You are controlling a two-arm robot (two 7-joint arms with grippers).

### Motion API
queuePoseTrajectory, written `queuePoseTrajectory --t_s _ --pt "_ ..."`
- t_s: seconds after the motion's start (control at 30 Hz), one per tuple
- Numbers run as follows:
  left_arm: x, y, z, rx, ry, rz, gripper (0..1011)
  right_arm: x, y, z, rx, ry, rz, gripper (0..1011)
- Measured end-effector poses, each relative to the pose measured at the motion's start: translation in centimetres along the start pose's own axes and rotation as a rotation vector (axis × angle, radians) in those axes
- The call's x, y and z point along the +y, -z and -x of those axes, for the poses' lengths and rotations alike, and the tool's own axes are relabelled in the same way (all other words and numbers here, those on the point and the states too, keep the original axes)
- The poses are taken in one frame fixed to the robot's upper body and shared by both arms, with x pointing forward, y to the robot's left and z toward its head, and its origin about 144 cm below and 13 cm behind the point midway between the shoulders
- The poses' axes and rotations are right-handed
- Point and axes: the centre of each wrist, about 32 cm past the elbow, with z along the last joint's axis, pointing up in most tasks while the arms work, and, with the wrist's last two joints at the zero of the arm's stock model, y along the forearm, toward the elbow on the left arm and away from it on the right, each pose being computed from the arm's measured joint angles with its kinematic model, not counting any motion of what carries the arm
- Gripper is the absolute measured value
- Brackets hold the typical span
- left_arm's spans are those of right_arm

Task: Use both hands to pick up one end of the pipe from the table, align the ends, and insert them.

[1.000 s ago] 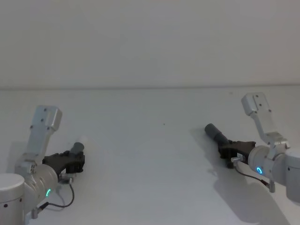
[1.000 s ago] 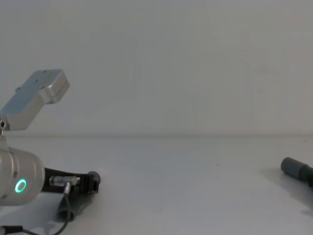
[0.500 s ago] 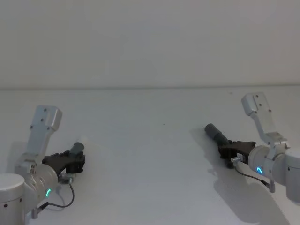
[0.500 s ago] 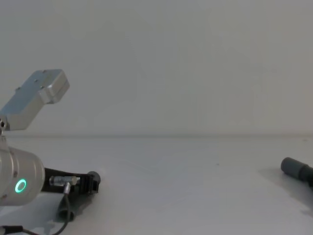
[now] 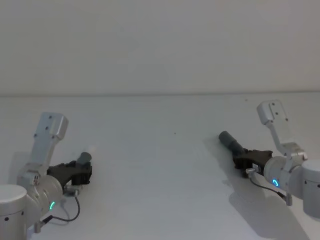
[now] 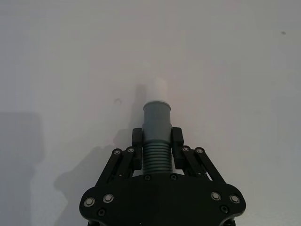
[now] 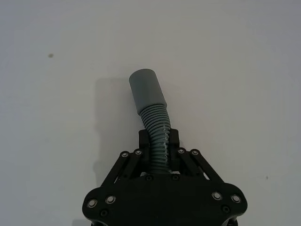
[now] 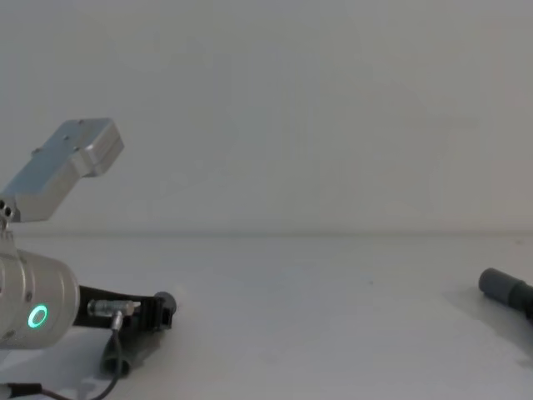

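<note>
On the white table (image 5: 160, 165), my left gripper (image 5: 80, 171) at the near left is shut on the pipe's corrugated part just behind a grey cuff (image 6: 156, 120) with a narrower white tip (image 6: 159, 88). In the left wrist view, the left gripper (image 6: 157, 140) has its jaws closed on the ribs. At the near right, my right gripper (image 5: 243, 159) is shut on the pipe (image 7: 158, 132) behind the plain wider cuff (image 5: 229, 140), which bends up and left of the right gripper (image 7: 159, 140). The chest view shows that cuff (image 8: 502, 287) at its right edge and the left gripper (image 8: 161, 310) low on the left. The hose's middle is hidden.
A thin black cable (image 5: 71, 213) loops from the left wrist near the table's front. The table's far edge (image 5: 160, 94) meets a plain wall. Open white surface lies between the two grippers.
The left gripper with its cuff has barely moved. The right gripper and its cuff have barely moved.
</note>
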Motion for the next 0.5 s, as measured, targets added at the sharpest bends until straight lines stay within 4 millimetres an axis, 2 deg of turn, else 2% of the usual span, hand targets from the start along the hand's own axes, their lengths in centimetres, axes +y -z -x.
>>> queuePoseTrajectory --t_s 0.5 --pt "0.5 -1.0 -0.4 -0.089 0.084 0.074 329 1.5 2.5 -1.6 -0.079 0.017 -0.045 205"
